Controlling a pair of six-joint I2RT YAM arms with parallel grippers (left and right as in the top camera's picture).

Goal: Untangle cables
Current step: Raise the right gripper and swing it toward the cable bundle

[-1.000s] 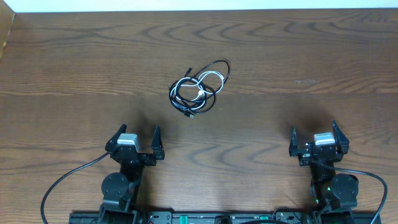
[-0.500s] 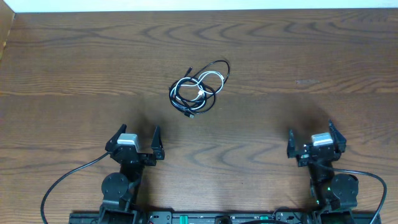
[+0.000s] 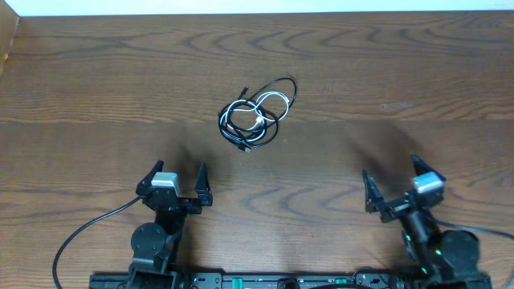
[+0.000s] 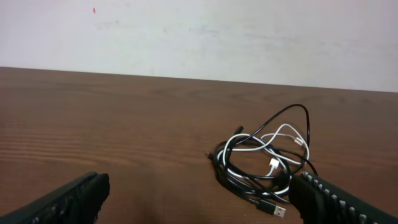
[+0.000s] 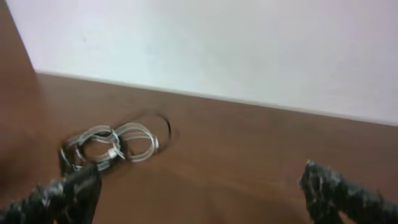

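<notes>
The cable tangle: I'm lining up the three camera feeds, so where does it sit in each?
Overhead: cable tangle just above the picture's centre.
Left wrist: cable tangle right of centre, lower half.
Right wrist: cable tangle at left, blurred.
Shared landmark: the table's far edge against the white wall.

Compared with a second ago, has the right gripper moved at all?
Yes. In the overhead view the right gripper has turned, swinging its open fingertips left toward the cables, which lie unmoved mid-table.
</notes>
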